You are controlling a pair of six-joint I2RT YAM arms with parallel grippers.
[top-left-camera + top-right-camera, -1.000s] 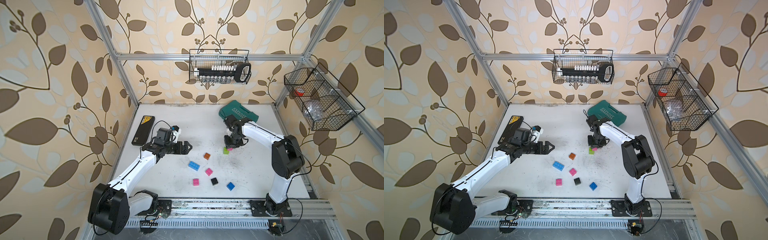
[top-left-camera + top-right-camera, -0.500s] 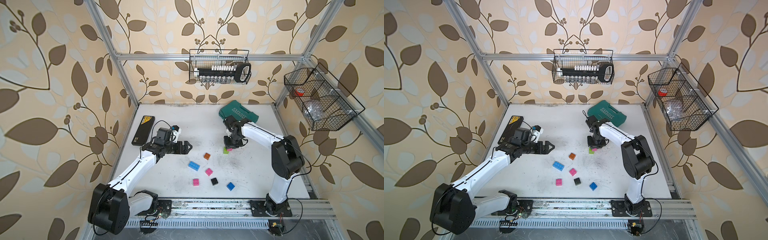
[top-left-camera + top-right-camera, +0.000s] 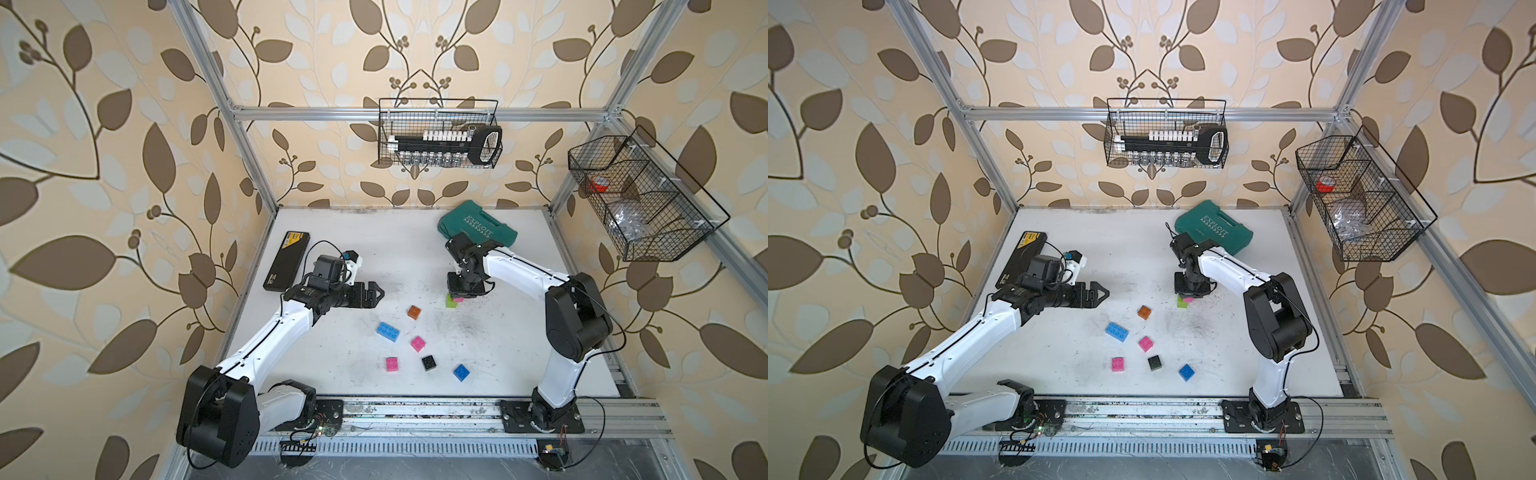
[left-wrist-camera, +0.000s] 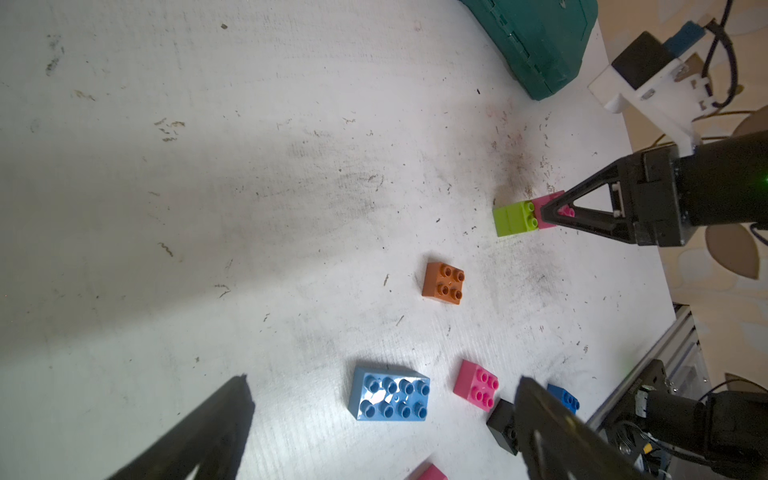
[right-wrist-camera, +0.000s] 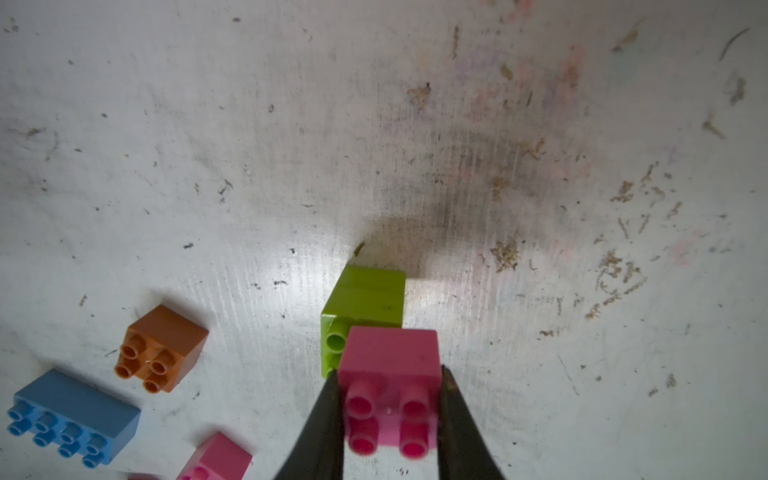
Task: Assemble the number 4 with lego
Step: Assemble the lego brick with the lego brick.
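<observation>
While the pink brick [image 5: 388,357] was clamped between the jaws of the right gripper [image 5: 390,388] and set against the studded end of the lime green bricks [image 5: 365,299], just right of centre in both top views, a joining step of the number 4 was judged in hand. The left gripper [image 4: 382,381] was held spread wide and empty at centre-left, presumably to avoid obstruction. Loose below centre were noted the orange brick [image 3: 413,311], long blue brick [image 3: 388,331], two further pink bricks [image 3: 417,343], black brick [image 3: 428,363] and small blue brick [image 3: 461,372].
</observation>
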